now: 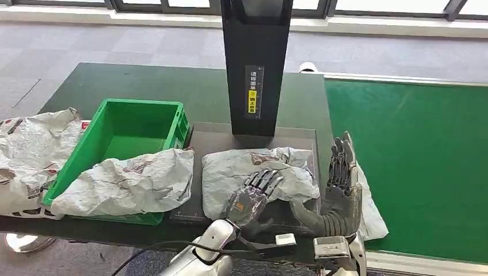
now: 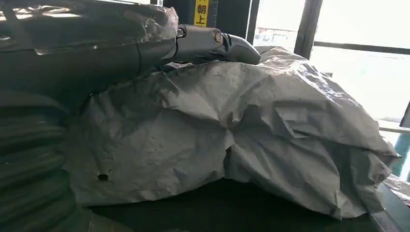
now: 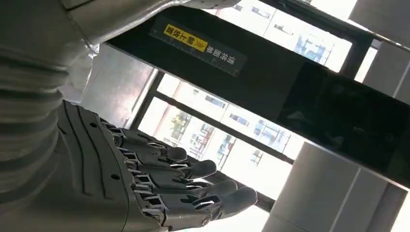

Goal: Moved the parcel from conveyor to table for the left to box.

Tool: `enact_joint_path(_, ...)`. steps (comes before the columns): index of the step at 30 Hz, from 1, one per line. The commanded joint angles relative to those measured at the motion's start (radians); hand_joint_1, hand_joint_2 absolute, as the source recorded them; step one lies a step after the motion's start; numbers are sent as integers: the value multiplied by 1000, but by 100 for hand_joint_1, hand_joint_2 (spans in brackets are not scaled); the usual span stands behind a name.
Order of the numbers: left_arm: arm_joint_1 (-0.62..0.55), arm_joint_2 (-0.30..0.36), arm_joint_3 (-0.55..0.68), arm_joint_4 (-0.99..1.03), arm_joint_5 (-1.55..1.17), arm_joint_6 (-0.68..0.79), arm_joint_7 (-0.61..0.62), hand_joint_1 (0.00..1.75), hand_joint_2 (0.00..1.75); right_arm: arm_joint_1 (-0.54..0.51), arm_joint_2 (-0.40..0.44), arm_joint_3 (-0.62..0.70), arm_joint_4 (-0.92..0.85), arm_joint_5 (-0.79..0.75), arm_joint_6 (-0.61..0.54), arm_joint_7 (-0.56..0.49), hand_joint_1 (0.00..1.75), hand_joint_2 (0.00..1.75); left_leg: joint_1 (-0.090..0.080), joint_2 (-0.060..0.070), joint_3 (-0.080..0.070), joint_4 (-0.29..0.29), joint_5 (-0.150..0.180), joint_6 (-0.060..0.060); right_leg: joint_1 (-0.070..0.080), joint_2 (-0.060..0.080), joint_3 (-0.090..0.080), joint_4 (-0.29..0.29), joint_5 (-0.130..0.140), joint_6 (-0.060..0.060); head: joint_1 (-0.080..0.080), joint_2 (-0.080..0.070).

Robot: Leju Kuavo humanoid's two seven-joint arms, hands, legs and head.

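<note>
Surface: a dark green table, with a brighter green conveyor adjoining it on the right. A dark flat platform is set on the table, and a black upright post bearing a yellow label is mounted at its far edge. Grey floor and a row of windows are seen beyond the table.

Counted: four grey crumpled parcels, one green crate, two hands.

Parcel, the task's thing: laid flat on the platform, in front of the post. The left hand is rested on its near edge, fingers laid loosely apart over the wrapping; nothing is clamped. In the left wrist view the parcel is seen close behind the thumb.

Right hand: held upright just beside the parcel's right end, fingers straight and close together, nothing held. In the right wrist view the right hand is shown with fingers extended side by side.

Second parcel: draped over the crate's near right corner. Third parcel: laid left of the crate at the table's edge. Fourth parcel: partly hidden behind the right hand, at the conveyor's border.
</note>
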Motion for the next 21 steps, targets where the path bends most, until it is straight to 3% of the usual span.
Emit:
enact_joint_path(1,-45,-45,-25,69,-1,2,7,0,175,-34,-23,30,62,-5,0,0,0,175,0,-1,-1,0,0,0,0,-1,0,0,0,0,0,0)
enact_joint_path(21,-45,-45,-25,69,-1,2,7,0,175,-34,-23,30,62,-5,0,0,0,175,1,-1,-1,0,1,0,1,-1,0,-1,1,0,0,0)
